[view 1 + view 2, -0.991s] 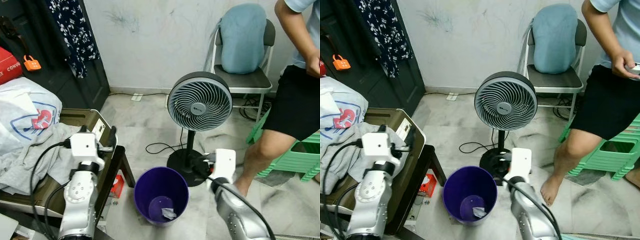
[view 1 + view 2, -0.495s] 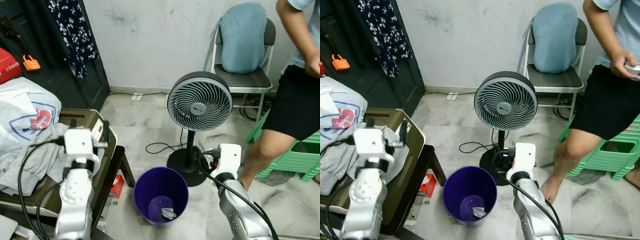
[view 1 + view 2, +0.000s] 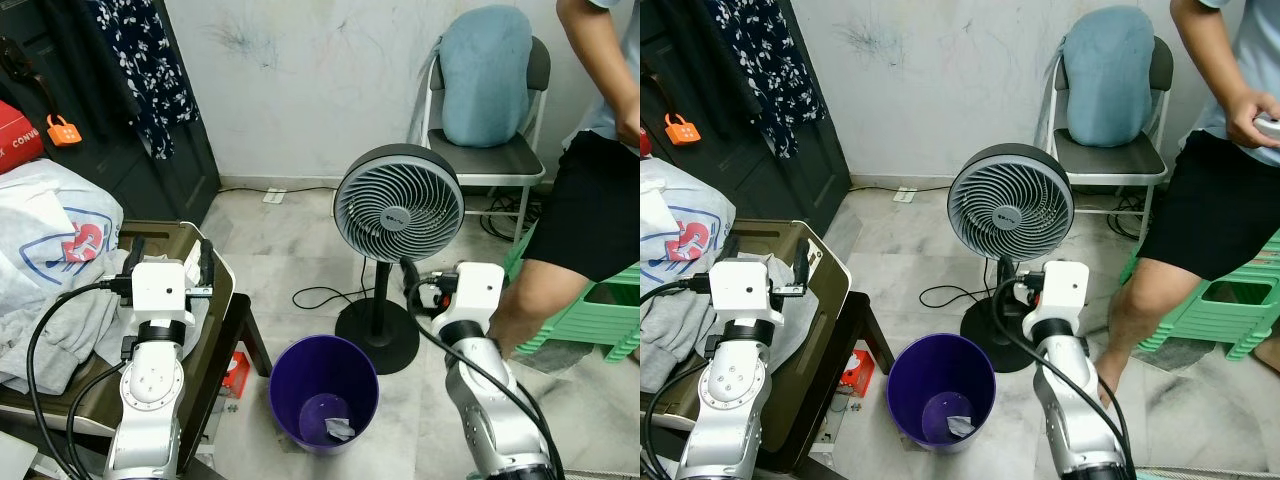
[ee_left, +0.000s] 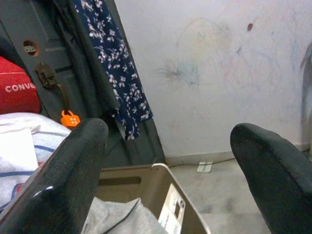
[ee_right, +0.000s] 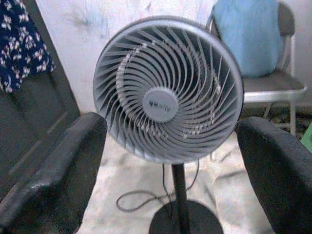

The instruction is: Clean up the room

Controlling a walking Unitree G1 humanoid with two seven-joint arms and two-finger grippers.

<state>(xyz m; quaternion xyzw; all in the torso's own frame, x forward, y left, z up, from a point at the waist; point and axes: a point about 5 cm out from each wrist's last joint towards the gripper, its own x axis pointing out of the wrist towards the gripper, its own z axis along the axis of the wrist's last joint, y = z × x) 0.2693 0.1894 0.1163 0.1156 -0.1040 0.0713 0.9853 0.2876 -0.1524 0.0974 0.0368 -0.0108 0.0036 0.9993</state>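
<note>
A purple bin (image 3: pixel 323 395) stands on the floor in front of me with a crumpled paper (image 3: pixel 338 430) at its bottom. To its left a grey garment (image 3: pixel 60 320) lies over an olive-brown case (image 3: pixel 218 290) on a low dark table. My left gripper (image 3: pixel 170 256) is raised over that case, open, holding nothing. My right gripper (image 5: pixel 170 134) is lifted to the right of the bin, open and empty, pointing at the grey pedestal fan (image 3: pixel 398 205).
A white plastic bag (image 3: pixel 50 230) sits behind the garment. A small red box (image 3: pixel 237 370) lies under the table. The fan's cable (image 3: pixel 320 297) trails on the floor. A chair with a blue cushion (image 3: pixel 487 80), a person (image 3: pixel 590 190) and a green stool (image 3: pixel 600 320) are at right.
My right arm has risen from beside the bin and now faces the fan head. My left arm shifted slightly over the case. The person's leg moved a little.
</note>
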